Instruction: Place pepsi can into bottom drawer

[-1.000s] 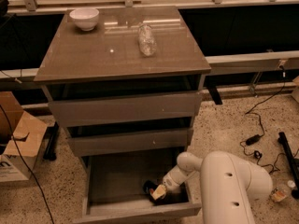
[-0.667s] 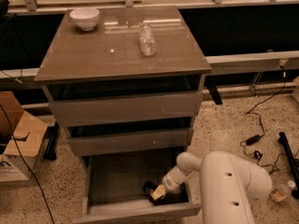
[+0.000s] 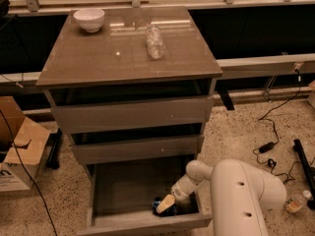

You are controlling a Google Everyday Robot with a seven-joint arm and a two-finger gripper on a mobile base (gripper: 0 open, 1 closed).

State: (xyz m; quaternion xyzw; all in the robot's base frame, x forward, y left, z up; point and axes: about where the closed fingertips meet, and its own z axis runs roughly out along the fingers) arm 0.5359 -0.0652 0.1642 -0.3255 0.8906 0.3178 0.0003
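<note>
The bottom drawer (image 3: 118, 191) of the grey-brown cabinet is pulled open toward me. The blue pepsi can (image 3: 161, 208) lies inside it at the front right, near the front panel. My gripper (image 3: 165, 204) reaches down into the drawer from the right, at the end of my white arm (image 3: 236, 195), and sits right on the can with a tan fingertip (image 3: 166, 202) over it. Much of the can is hidden by the gripper.
A white bowl (image 3: 89, 19) and a clear plastic bottle (image 3: 155, 41) rest on the cabinet top (image 3: 123, 53). The two upper drawers (image 3: 133, 114) are shut. A cardboard box (image 3: 17, 151) stands at the left. Cables (image 3: 268, 146) lie on the floor at the right.
</note>
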